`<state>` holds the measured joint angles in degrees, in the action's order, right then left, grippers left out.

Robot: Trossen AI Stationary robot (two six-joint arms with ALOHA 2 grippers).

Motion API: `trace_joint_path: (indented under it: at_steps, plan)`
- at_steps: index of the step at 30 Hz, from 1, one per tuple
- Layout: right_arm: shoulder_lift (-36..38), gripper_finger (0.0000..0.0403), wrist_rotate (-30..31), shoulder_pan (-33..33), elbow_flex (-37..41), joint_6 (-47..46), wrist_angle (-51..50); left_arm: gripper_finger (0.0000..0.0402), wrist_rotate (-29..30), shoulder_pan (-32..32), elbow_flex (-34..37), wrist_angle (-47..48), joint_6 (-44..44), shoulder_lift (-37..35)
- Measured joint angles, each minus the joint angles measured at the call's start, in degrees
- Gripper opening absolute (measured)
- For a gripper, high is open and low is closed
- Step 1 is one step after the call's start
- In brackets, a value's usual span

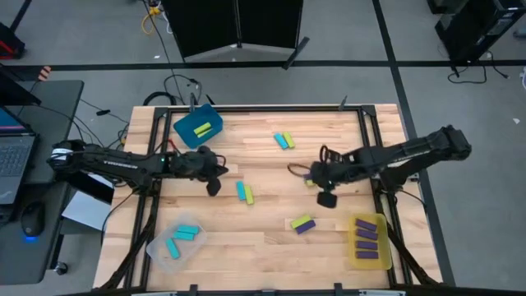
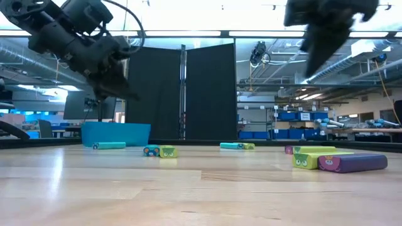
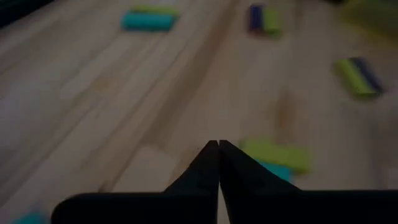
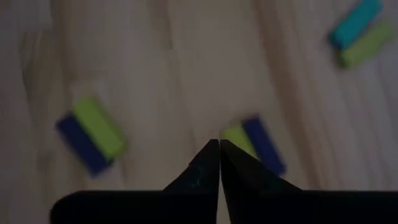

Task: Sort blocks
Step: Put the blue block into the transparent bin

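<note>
A laptop (image 1: 15,154) and mouse (image 1: 31,219) sit beside the table (image 1: 271,247).

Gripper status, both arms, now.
Left gripper: fingers closed, holding nothing, above the table near a cyan and green block pair.
Right gripper: fingers closed, holding nothing, above a green and purple block pair.

Both arms are stretched in toward the middle of the table from opposite sides. The left arm (image 1: 123,162) reaches in low and nearly straight, and its wrist bends so the left gripper (image 3: 219,144) tips down at the wood; the fingers are pressed tight together with nothing between them. The right arm (image 1: 411,154) comes in from the other side with its elbow kinked. The right gripper (image 4: 219,143) is up off the table, fingertips touching, holding nothing either.
</note>
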<state>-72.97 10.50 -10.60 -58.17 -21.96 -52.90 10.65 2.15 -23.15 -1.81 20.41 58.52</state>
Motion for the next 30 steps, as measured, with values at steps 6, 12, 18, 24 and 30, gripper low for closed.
trace_joint_path:
  at_steps: [6,12,18,24,30]
  plan:
    - [0.0,0.0046,-0.8,5.6,4.3,9.2,13.1,0.0066,11.4,0.0,-1.6,11.7,7.0,0.0]
    - [0.0,0.0038,-1.1,7.4,7.4,13.6,20.1,0.0120,16.3,0.5,-1.7,18.7,12.9,1.1]
    - [0.0,0.0027,-1.2,7.4,8.2,16.1,22.9,0.0162,17.9,1.6,-1.6,22.7,15.8,3.7]
    - [0.0,0.0024,-1.4,7.5,8.2,16.6,24.9,0.0187,17.9,3.2,-1.7,21.3,15.9,8.7]
    - [0.0,0.0023,-1.7,8.1,8.2,17.6,26.4,0.0191,15.9,5.8,-1.7,20.9,15.6,12.5]
